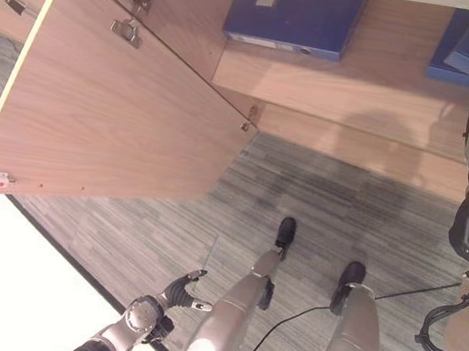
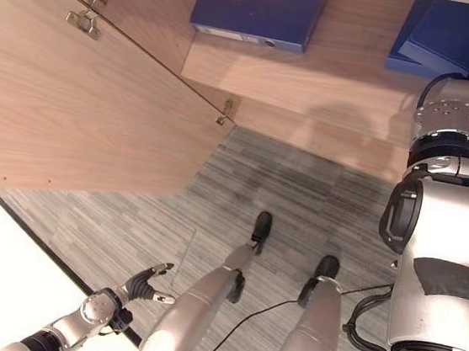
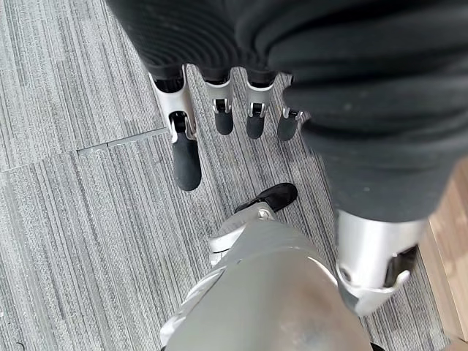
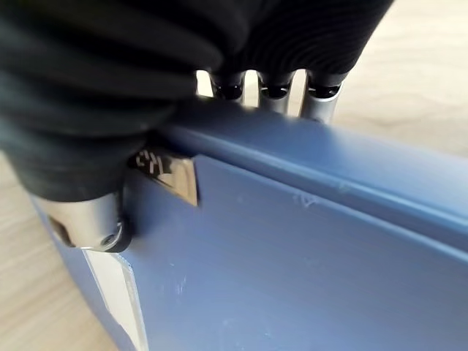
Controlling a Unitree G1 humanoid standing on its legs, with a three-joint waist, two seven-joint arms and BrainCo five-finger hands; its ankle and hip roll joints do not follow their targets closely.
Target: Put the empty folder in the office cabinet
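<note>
Right hand (image 4: 110,146) clamps the blue folder (image 4: 307,256) on the cabinet shelf (image 1: 381,82); left hand (image 1: 181,290) relaxed.

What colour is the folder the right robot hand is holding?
Dark blue. The folder shows best in the right wrist view, where the right robot hand grips its edge.

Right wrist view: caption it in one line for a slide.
Right robot hand grips the edge of a blue folder, fingers hooked behind it, above the light wooden cabinet shelf.
</note>
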